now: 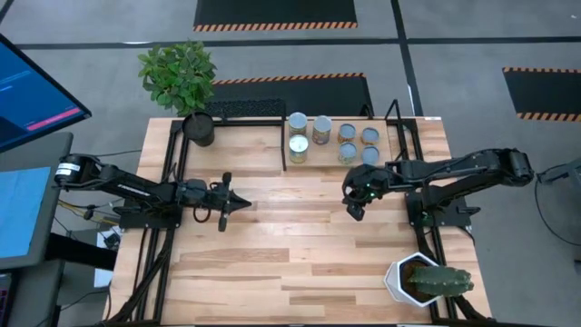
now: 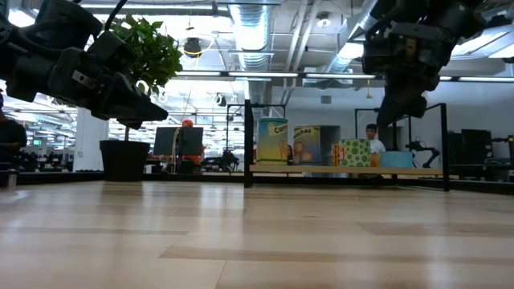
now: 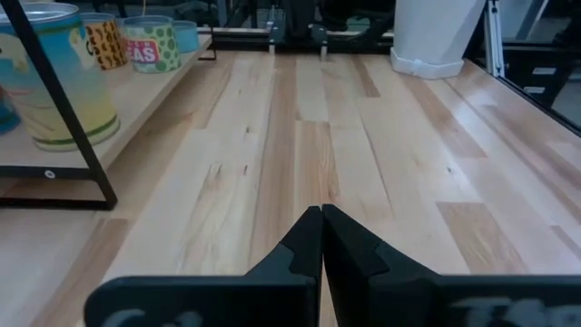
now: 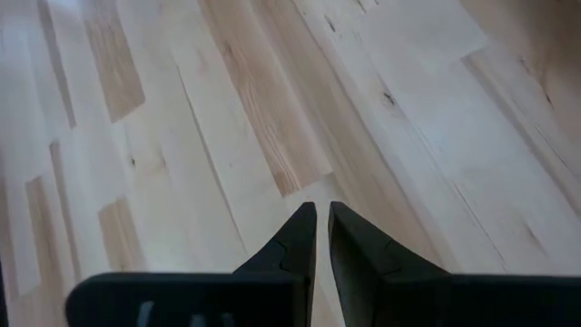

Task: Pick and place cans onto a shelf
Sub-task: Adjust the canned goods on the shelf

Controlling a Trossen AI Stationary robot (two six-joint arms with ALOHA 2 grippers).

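Observation:
Several cans [image 1: 321, 129] stand upright on their bases along the shelf [image 1: 245, 150], a black rod rack with a wooden board at the table's far side. The low view shows their labels [image 2: 273, 140], and the left wrist view shows them too [image 3: 54, 73]. My left gripper [image 1: 247, 204] hovers shut over the table's left middle, pointing toward the right edge; its fingertips meet [image 3: 321, 213]. My right gripper [image 1: 356, 213] hangs above the right middle, slanting down, with a narrow gap between its fingertips [image 4: 320, 211] and nothing in it.
A black plant pot [image 1: 199, 128] with a green plant stands well to the left of the shelf. A white cactus pot [image 1: 418, 277] sits at the near right corner. Bare wooden table [image 1: 290, 245] lies between and in front of the arms.

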